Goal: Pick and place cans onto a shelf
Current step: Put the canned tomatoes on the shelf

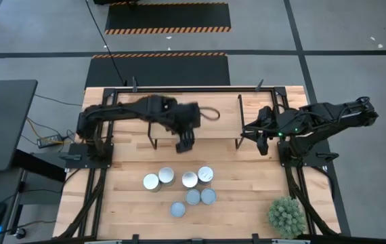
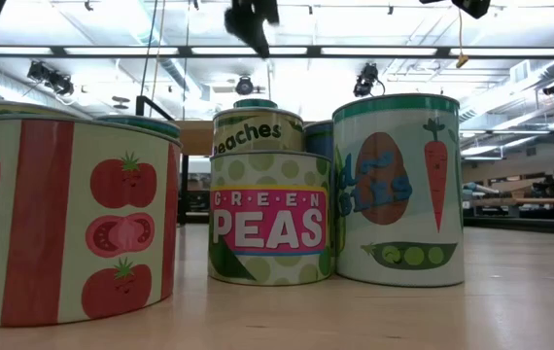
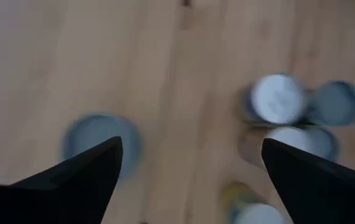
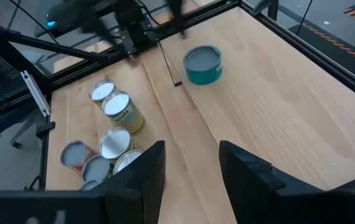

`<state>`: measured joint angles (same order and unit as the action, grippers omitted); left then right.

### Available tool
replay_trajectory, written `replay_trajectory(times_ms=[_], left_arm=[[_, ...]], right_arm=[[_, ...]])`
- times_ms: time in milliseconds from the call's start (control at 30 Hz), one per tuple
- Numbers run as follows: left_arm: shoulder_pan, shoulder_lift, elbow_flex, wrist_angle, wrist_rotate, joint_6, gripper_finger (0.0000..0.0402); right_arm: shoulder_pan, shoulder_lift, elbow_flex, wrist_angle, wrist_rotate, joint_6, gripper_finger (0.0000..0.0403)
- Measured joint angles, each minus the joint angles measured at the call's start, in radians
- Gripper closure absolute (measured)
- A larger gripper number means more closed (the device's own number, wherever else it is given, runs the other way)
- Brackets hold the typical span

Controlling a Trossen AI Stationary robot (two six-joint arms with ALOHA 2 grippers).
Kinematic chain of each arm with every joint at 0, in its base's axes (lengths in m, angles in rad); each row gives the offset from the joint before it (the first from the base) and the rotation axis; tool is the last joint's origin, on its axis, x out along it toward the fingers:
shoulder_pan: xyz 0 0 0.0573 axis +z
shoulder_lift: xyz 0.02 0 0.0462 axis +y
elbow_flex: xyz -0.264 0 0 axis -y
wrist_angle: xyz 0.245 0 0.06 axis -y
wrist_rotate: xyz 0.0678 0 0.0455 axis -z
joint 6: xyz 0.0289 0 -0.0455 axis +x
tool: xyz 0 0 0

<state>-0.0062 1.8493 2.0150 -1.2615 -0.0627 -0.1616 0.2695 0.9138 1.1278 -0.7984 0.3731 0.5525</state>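
Note:
Several small cans (image 1: 189, 179) stand upright in a cluster on the table's near middle; the low view shows them close up (image 2: 272, 219). One teal can (image 4: 202, 64) stands on the light-wood shelf (image 1: 227, 125) at the far side. In the high view my left arm hides it. My left gripper (image 1: 184, 141) hangs open and empty above the shelf's near edge, high over the cans (image 2: 248, 24). In its wrist view (image 3: 190, 162) a blue-grey can top (image 3: 99, 140) shows below one finger. My right gripper (image 4: 193, 168) is open and empty near the shelf's right end (image 1: 261, 146).
A green spiky potted plant (image 1: 286, 215) stands at the table's near right corner. The shelf's thin black legs (image 1: 152, 142) stand just beyond the can cluster. Bare wood lies on the table's near left (image 1: 118, 203) and on the shelf's right half (image 4: 277, 93).

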Motion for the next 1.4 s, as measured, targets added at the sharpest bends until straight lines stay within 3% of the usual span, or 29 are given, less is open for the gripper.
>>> replay_trajectory(times_ms=[200, 500, 833, 1100, 1400], left_arm=[[-0.177, 0.0, 0.003, -0.036, 0.003, -0.142, 0.0017], [-0.4, 0.0, -0.001, -0.032, -0.035, -0.471, 0.0017], [-0.607, 0.002, -0.184, 0.163, -0.143, -0.739, 0.0017], [-0.664, 0.095, -0.216, 0.311, -0.141, -0.768, 0.0017], [-0.671, 0.163, -0.213, 0.306, -0.148, -0.727, 0.0017]], right_arm=[[0.0, -0.021, 0.0, -0.019, 0.0, -0.006, 0.0245], [0.0, -0.026, 0.0, -0.024, -0.01, -0.032, 0.0245], [0.02, -0.024, 0.0, -0.001, -0.014, -0.04, 0.0245], [0.046, -0.016, 0.0, 0.008, -0.017, -0.012, 0.0245], [0.113, 0.058, 0.0, 0.069, -0.021, 0.047, 0.0245]])
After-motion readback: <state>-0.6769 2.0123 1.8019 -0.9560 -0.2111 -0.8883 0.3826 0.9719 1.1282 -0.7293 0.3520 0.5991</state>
